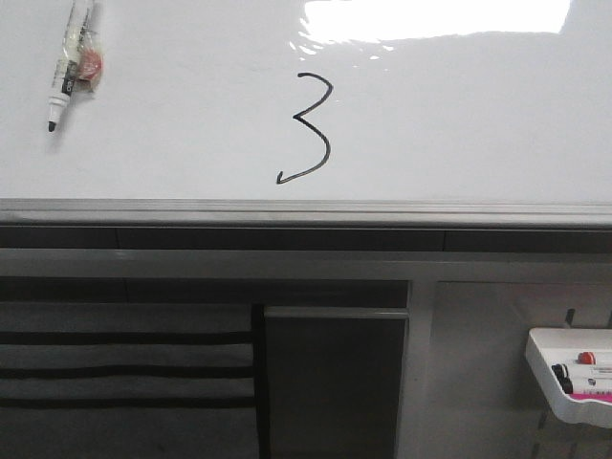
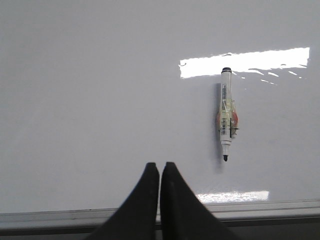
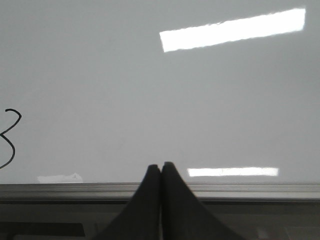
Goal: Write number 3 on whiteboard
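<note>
A black hand-drawn number 3 (image 1: 311,127) stands on the glossy whiteboard (image 1: 459,124); part of it shows at the edge of the right wrist view (image 3: 10,137). An uncapped marker (image 1: 69,65) lies loose on the board at the far left, tip toward the near edge; it also shows in the left wrist view (image 2: 226,114). My left gripper (image 2: 160,166) is shut and empty near the board's grey edge strip (image 2: 250,206), apart from the marker. My right gripper (image 3: 161,166) is shut and empty by the edge strip (image 3: 250,189). Neither gripper shows in the front view.
Bright light glare (image 1: 435,17) lies on the board's far part. A small white marker tray (image 1: 574,375) with markers hangs below the board at the lower right. A dark cabinet panel (image 1: 335,382) stands under the board's edge.
</note>
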